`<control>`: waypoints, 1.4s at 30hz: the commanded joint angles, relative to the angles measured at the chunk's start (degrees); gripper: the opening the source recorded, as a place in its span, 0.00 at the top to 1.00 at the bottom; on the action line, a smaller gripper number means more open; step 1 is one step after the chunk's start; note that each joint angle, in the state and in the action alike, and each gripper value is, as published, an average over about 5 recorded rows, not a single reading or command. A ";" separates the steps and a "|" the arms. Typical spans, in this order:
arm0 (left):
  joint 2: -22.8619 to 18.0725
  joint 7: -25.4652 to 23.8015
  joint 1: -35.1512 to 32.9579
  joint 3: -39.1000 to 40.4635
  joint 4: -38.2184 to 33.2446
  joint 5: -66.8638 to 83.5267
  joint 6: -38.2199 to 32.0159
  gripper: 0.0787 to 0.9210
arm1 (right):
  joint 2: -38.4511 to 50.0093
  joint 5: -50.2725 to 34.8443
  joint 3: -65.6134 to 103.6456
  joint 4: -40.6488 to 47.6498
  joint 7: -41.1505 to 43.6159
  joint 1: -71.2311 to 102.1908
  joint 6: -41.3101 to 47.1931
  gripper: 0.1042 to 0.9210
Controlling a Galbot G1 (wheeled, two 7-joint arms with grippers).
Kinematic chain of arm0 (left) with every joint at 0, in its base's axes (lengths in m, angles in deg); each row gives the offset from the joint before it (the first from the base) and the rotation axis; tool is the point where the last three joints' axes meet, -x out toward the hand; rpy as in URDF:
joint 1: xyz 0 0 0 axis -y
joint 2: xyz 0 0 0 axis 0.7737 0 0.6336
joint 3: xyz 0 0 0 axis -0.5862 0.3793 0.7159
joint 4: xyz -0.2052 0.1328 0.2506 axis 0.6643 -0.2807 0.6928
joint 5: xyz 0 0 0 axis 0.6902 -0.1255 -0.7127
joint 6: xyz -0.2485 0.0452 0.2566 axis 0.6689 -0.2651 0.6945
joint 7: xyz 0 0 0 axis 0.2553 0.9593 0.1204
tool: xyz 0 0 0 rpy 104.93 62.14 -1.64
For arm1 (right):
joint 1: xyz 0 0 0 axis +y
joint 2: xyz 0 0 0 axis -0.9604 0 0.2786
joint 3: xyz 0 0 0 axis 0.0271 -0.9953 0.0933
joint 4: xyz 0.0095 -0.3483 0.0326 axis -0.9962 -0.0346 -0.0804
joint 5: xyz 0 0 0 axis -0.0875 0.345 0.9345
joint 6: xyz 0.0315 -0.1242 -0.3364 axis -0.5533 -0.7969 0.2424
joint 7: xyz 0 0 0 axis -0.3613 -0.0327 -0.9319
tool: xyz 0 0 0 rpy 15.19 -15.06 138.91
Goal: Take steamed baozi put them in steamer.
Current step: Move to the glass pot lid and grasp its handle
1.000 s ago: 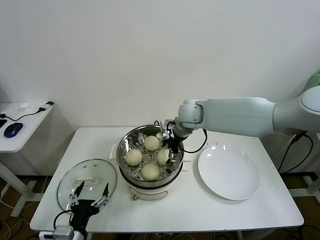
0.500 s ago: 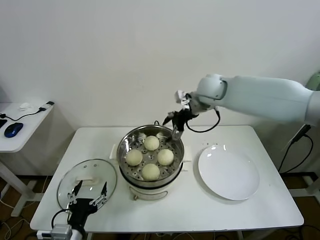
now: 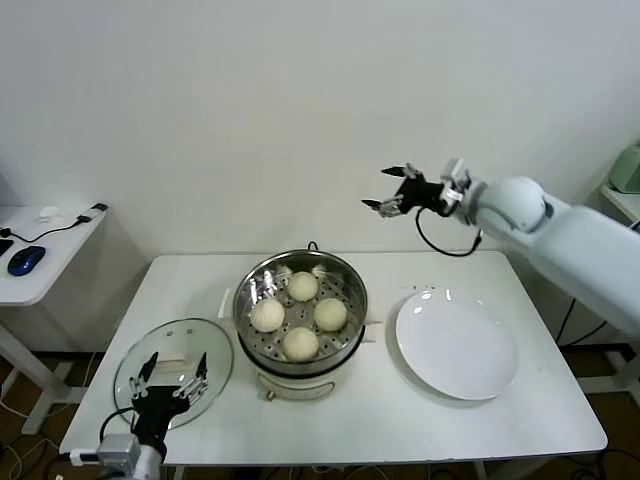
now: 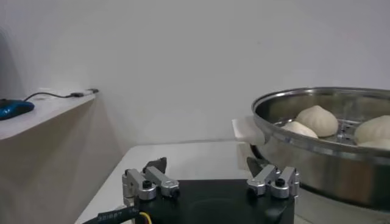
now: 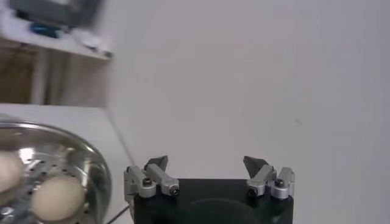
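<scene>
Several cream-white steamed baozi (image 3: 303, 286) lie on the perforated floor of the shiny steel steamer (image 3: 252, 290) at the table's middle. My right gripper (image 3: 378, 188) hangs open and empty high in the air, above and to the right of the steamer, apart from it. The right wrist view shows the same open gripper (image 5: 206, 161) against the wall, with the steamer rim (image 5: 91, 170) and a baozi (image 5: 55, 195) below. My left gripper (image 3: 175, 365) is open and empty, low at the front left over the glass lid. In the left wrist view the gripper (image 4: 206, 164) faces the wall, with the steamer (image 4: 317, 152) and its baozi (image 4: 318, 120) to the right.
An empty white plate (image 3: 457, 345) lies right of the steamer. The round glass lid (image 3: 190, 335) rests flat at the table's front left. A side table with a blue mouse (image 3: 25, 260) stands beyond the left edge. A cable trails behind the steamer.
My right gripper has lifted out of the steamer and swung up and to the right, empty. All the baozi stay in the steamer. The left gripper has barely shifted.
</scene>
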 commanded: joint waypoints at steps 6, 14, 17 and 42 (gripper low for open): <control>1.81 1.04 3.35 -1.64 2.20 1.80 0.31 0.12 | -10.36 12.16 72.87 -11.30 -8.46 77.76 -13.81 0.12; 2.29 2.95 3.32 -1.40 5.45 -4.00 -4.55 0.12 | -20.21 15.66 74.48 -10.87 -7.01 85.93 -21.87 0.12; 2.64 4.24 3.25 -1.38 6.41 -6.06 -6.86 0.12 | -23.27 17.55 74.14 -11.23 -6.75 87.92 -23.76 0.12; 11.59 27.02 4.93 -1.65 32.56 -73.44 -25.67 0.12 | -34.65 27.55 70.41 -9.19 -10.30 88.97 -25.58 0.12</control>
